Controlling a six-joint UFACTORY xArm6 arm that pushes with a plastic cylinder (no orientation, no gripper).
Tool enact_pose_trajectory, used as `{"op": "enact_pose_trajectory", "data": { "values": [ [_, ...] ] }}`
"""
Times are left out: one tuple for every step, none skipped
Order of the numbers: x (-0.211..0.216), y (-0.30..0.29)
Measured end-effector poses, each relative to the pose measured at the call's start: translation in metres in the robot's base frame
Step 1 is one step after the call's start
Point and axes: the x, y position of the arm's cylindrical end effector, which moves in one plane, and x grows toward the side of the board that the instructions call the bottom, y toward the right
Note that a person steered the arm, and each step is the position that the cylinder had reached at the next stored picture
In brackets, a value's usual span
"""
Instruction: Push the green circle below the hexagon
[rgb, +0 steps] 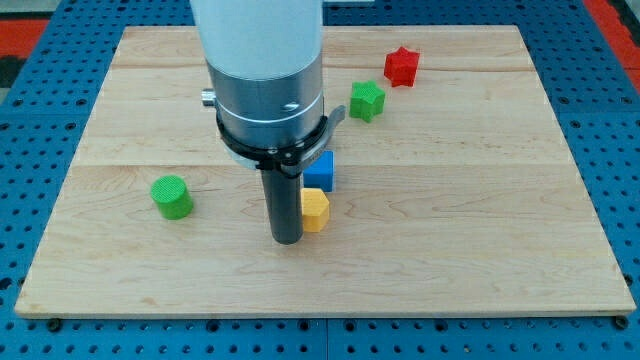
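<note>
The green circle (172, 196) lies on the wooden board at the view's left. The yellow hexagon (316, 210) sits near the board's middle, with a blue block (320, 171) touching it just above. My tip (288, 240) rests on the board right beside the hexagon's left edge, slightly below it. The green circle is well to the left of my tip, about level with the hexagon. The rod hides part of the hexagon's and the blue block's left sides.
A green star-like block (367, 100) and a red star-like block (401, 66) lie toward the view's top right. The wooden board (480, 230) sits on a blue perforated table. The arm's wide body covers the board's upper middle.
</note>
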Motion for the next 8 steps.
{"op": "enact_pose_trajectory", "data": {
  "values": [
    [0.0, 0.003],
    [0.0, 0.002],
    [-0.003, -0.024],
    [-0.016, -0.054],
    [-0.03, -0.062],
    [-0.046, -0.062],
    [-0.067, -0.065],
    [-0.086, -0.098]
  ]
}}
